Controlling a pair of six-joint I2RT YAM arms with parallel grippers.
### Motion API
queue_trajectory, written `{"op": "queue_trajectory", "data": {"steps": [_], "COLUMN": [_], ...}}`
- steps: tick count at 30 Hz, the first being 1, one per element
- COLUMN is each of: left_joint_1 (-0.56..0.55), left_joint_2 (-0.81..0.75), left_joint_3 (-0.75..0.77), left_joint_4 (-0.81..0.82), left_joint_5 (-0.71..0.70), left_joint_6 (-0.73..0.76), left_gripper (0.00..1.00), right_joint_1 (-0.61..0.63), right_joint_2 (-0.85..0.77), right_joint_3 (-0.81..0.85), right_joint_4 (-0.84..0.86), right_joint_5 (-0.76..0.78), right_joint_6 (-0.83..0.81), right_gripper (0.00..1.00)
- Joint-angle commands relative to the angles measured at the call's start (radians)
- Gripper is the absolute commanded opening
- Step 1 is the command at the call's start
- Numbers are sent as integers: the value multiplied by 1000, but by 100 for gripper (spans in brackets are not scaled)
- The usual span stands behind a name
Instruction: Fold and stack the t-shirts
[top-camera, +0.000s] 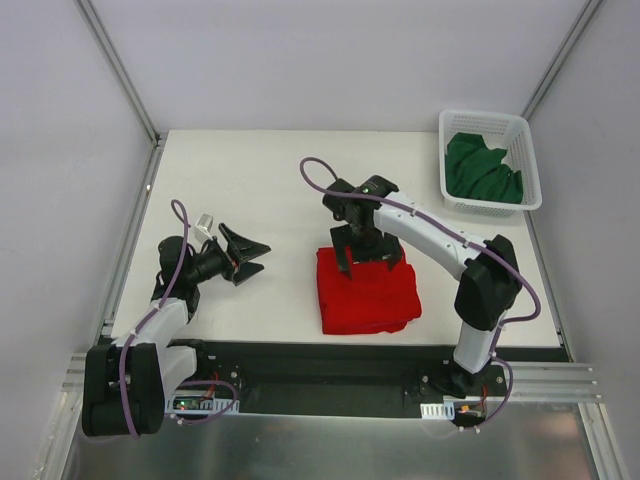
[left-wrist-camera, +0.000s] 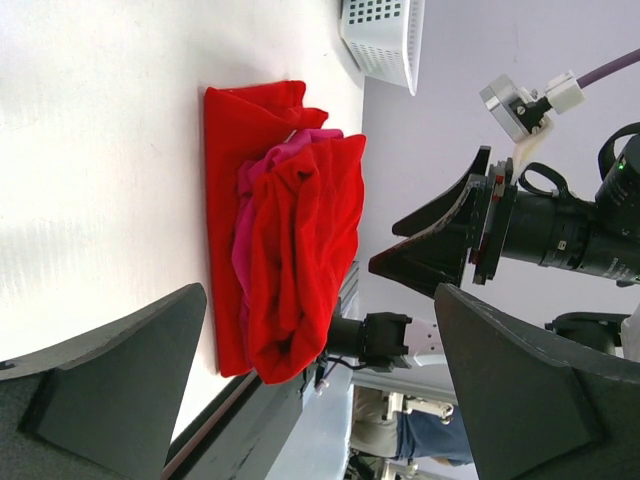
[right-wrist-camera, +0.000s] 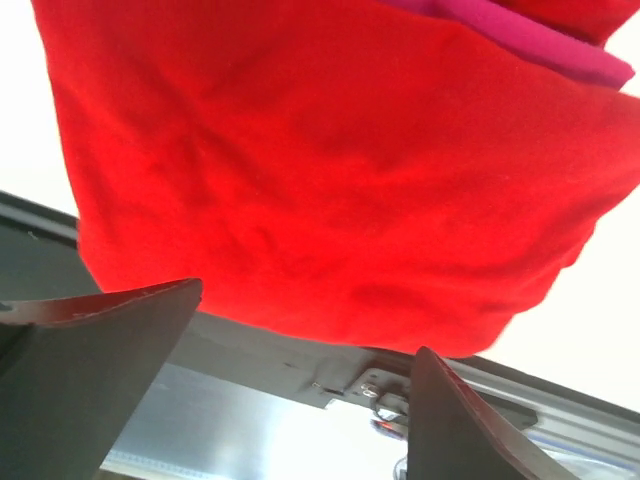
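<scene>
A white tabletop (top-camera: 260, 180) fills mid-frame in the top view, with pale walls and metal rails around it. The left gripper (top-camera: 262, 259), centre-left, is spread wide and empty. At centre lies the folded bright red cotton t-shirt (top-camera: 368, 300). The magenta-pink t-shirt (left-wrist-camera: 250, 215) shows only as a sliver between its layers. The right gripper (top-camera: 370, 265) stands released over the red shirt's far edge; contact is unclear. At upper right, the dark green t-shirt (top-camera: 483, 170) lies crumpled in the white plastic lattice basket (top-camera: 490, 118).

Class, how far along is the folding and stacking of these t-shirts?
Done: the red t-shirt lies folded, a pink t-shirt showing between its layers. In hand: nothing; the right claw hangs open over the pile, the left claw open aside. Left: the green t-shirt sits in the basket.
</scene>
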Motion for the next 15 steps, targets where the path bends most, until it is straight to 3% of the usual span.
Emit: {"op": "queue_trajectory", "data": {"steps": [1, 6, 15], "left_joint_1": [3, 3, 3], "left_joint_2": [-8, -15, -8], "left_joint_3": [36, 35, 42], "left_joint_4": [-6, -34, -51], "left_joint_5": [28, 31, 30], "left_joint_6": [32, 46, 57], "left_gripper": [99, 99, 100], "right_joint_1": [5, 13, 57], "right_joint_2": [-20, -19, 53], "right_joint_3": [-18, -135, -232], "right_joint_4": [13, 149, 243], "right_joint_5": [24, 10, -4], "right_joint_6": [212, 265, 160], "right_gripper": [96, 96, 96]}}
